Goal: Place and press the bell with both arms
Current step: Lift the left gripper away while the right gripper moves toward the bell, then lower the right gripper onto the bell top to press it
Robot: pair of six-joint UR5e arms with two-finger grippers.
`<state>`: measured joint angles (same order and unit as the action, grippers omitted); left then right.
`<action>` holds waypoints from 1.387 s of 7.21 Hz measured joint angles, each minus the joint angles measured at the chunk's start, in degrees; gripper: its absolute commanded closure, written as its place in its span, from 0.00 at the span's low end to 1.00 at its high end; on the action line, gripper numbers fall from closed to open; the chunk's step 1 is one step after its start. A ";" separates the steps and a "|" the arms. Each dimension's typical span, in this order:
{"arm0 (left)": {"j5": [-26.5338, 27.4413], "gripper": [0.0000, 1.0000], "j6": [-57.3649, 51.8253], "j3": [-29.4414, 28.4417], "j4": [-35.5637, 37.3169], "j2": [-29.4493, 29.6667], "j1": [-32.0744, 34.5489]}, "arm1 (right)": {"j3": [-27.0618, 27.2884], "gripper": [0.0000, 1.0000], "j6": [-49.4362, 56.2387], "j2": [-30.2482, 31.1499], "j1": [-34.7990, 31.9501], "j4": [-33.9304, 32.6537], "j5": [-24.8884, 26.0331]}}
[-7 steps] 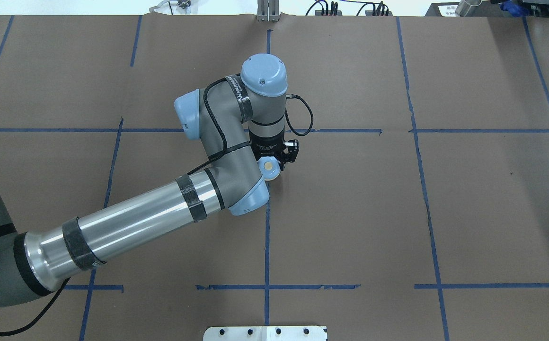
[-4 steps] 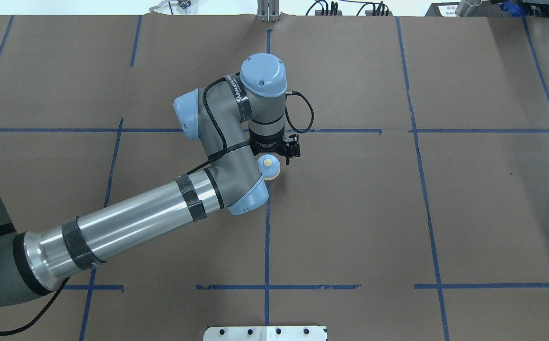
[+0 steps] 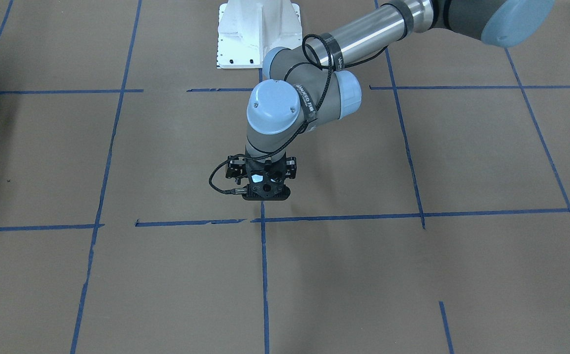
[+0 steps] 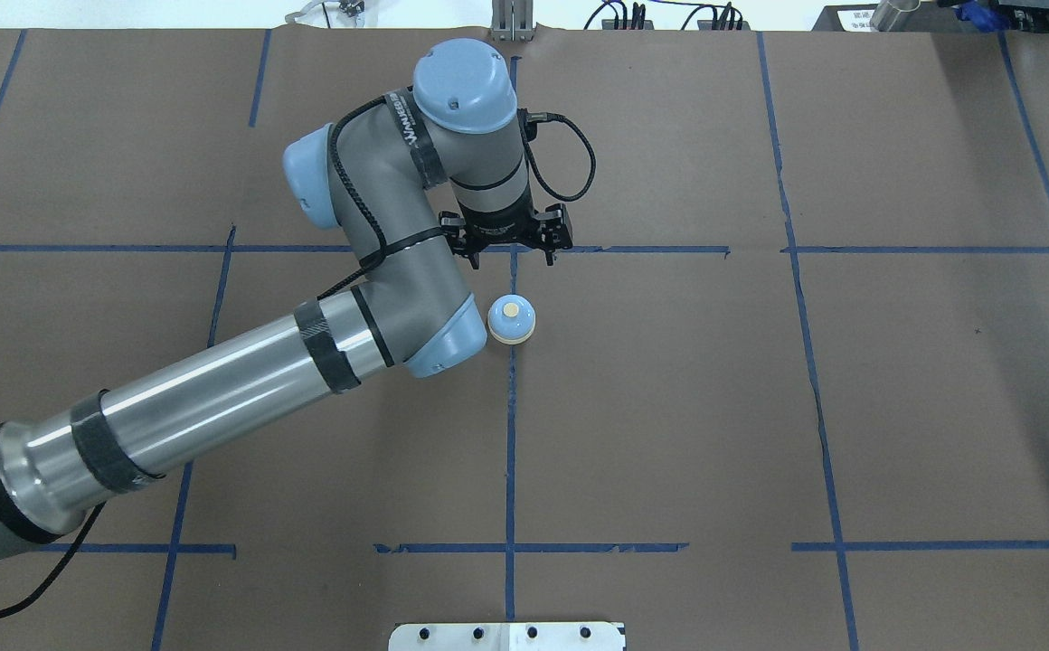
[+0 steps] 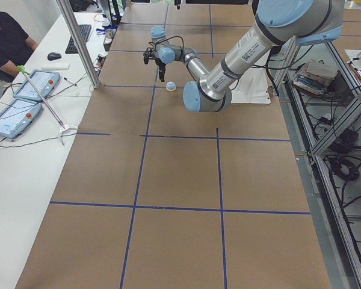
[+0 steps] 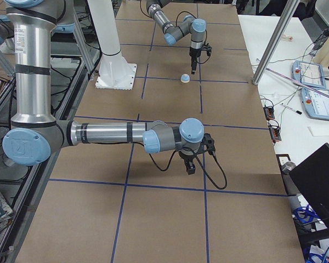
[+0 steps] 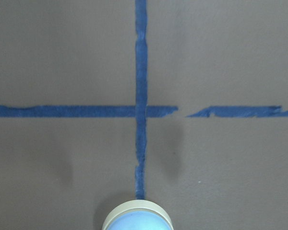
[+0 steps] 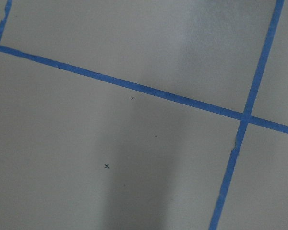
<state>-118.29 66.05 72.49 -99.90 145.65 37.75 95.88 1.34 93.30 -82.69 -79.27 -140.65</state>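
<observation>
The light-blue bell (image 4: pixel 512 321) with its cream button stands upright and free on the brown table, on a blue tape line. It also shows at the bottom edge of the left wrist view (image 7: pixel 137 219) and small in the side views (image 5: pixel 171 86) (image 6: pixel 184 78). My left gripper (image 4: pixel 513 246) hangs above the tape crossing just beyond the bell, apart from it, open and empty. In the front view the left gripper (image 3: pixel 265 194) hides the bell. My right gripper (image 6: pixel 190 167) hangs over the table far from the bell. It is open.
The white pedestal (image 3: pixel 258 29) stands at the robot's side of the table. A side table with tablets (image 5: pixel 24 90) and a metal post (image 5: pixel 78 42) runs along the far edge, with a seated person (image 5: pixel 6 36). Blue tape lines grid the brown table (image 4: pixel 669 407).
My left gripper has let go of the bell, risen and moved away from the robot, beyond the bell. The bell now stands alone on the table.
</observation>
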 measured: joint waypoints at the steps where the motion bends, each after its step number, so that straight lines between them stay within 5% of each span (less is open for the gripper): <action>1: -0.13 0.00 -0.21 6.40 0.02 -5.10 1.79 | 0.58 0.01 -6.45 -0.17 2.44 4.43 -0.37; 3: -0.60 0.00 -1.09 17.94 -0.01 -15.72 4.85 | 1.33 0.24 -23.32 -3.95 11.06 16.35 1.09; 4: -0.85 0.00 -3.44 22.72 0.05 -21.23 6.24 | 1.59 0.46 -33.20 -8.09 15.29 19.15 2.52; 5: -1.63 0.00 -7.58 27.03 0.07 -26.92 7.88 | 1.57 0.84 -44.68 -13.63 20.66 19.96 5.74; 6: -2.98 0.00 -11.46 30.10 0.04 -31.80 9.73 | 1.46 0.99 -56.71 -19.82 27.51 19.32 11.69; 8: -4.58 0.00 -15.29 31.81 -0.01 -35.97 11.81 | 1.09 1.00 -69.40 -29.51 39.34 14.18 23.25; 10: -4.89 0.00 -16.39 31.98 -0.20 -37.61 12.20 | -1.29 1.00 -72.11 -40.22 45.53 2.00 29.50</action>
<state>-123.18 49.66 104.47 -100.10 108.04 49.96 94.59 -70.77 53.08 -37.16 -77.27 -111.15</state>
